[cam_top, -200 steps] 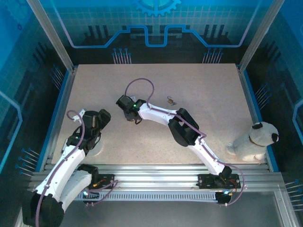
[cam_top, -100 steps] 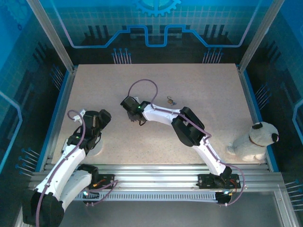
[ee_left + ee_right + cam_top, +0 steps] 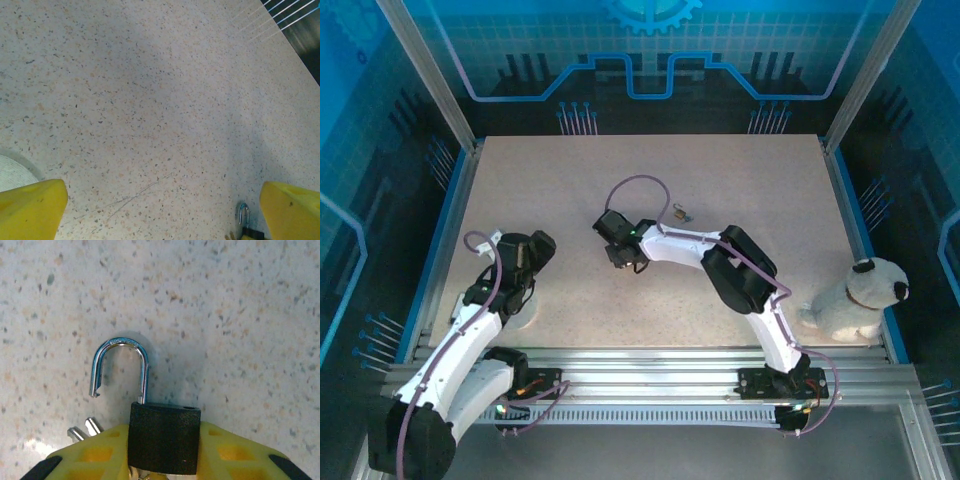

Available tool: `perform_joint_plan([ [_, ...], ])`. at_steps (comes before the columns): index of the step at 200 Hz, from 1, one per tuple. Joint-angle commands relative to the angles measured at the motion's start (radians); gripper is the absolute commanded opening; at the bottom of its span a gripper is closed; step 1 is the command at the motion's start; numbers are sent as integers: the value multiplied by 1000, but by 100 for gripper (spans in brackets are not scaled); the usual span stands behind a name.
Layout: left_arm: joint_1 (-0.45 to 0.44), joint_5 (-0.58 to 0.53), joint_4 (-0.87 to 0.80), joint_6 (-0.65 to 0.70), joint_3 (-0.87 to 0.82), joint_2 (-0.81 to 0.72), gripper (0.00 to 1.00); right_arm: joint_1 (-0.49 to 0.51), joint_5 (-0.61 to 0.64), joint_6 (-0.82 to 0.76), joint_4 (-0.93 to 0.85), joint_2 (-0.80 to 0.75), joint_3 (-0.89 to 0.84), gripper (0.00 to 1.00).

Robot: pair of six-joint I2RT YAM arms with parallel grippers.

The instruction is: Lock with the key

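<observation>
Over the middle of the tabletop [image 3: 750, 170], in the top external view, I am seeing the right end effector [image 3: 620, 254] pointing down, its arm reaching in from 5 o'clock. A small metal item [image 3: 681, 212] is lying on the surface at 2 o'clock from it, apart from it and too small for me to name. The left end effector [image 3: 528, 248] is sitting at 9 o'clock from the right one, well apart, with a pale disc [image 3: 525, 318] lying near its arm. A plush dog [image 3: 860, 295] is sitting by the tabletop's 4 o'clock edge.

In the left wrist view, the left end effector [image 3: 162, 192] is standing released, its yellow fingers [image 3: 32, 210] spread wide over the speckled surface. At 5 o'clock in the frame, just beside the right-hand finger, a small shackled lock [image 3: 243, 215] is showing, cut off by the bottom edge. I cannot tell whether it is the item from the overhead view.

In the right wrist view, the right end effector [image 3: 165, 452] is clenching the black body of the padlock [image 3: 165, 435], one yellow finger on each side. The shackle [image 3: 120, 342] is pointing to 12 o'clock and standing open: one leg is seated in the body, the other is hanging free at 10 o'clock. Two silver stubs [image 3: 92, 425] are poking out at 9 o'clock of the body. Whether they are key ends I cannot tell.
</observation>
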Motion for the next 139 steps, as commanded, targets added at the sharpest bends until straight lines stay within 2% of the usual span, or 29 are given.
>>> perform_joint_plan([
  [1,-8,26,27,-1,-17,5,99,-13,-57,-29,48,-67,-47,30],
  [61,-11,116,94,17,-26,41,99,-29,-140,-47,167,-152,-191,29],
  [139,-51,311,285,-24,-63,159,99,-44,-226,-63,290,-219,-305,30],
])
